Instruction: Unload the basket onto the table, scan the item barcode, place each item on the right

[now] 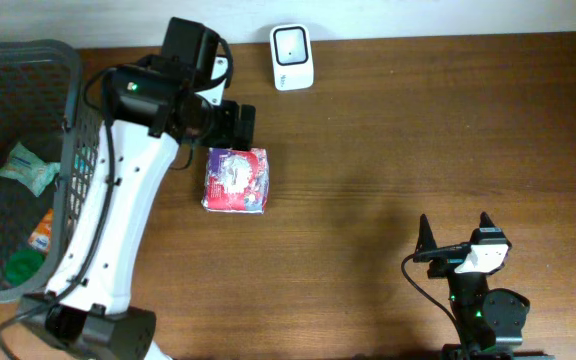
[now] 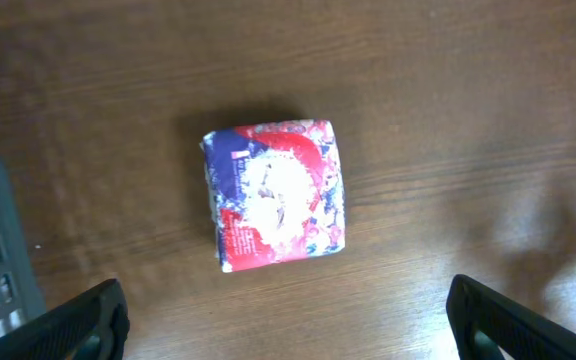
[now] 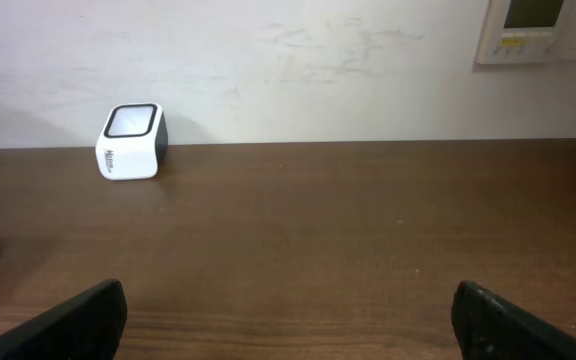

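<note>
Grasp step, as judged: the left pincer hangs spread over the free-lying packet and should next descend, pinch it and present its barcode to the scanner; the right pincer rests spread

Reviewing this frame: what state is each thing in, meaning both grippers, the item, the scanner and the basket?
left gripper: open, empty, above the packet.
right gripper: open, empty, far from the packet.
packet: lying flat on the table, not gripped.
scanner: upright at the table's far edge, nothing held to it.
basket: at the left, holding other items.
</note>
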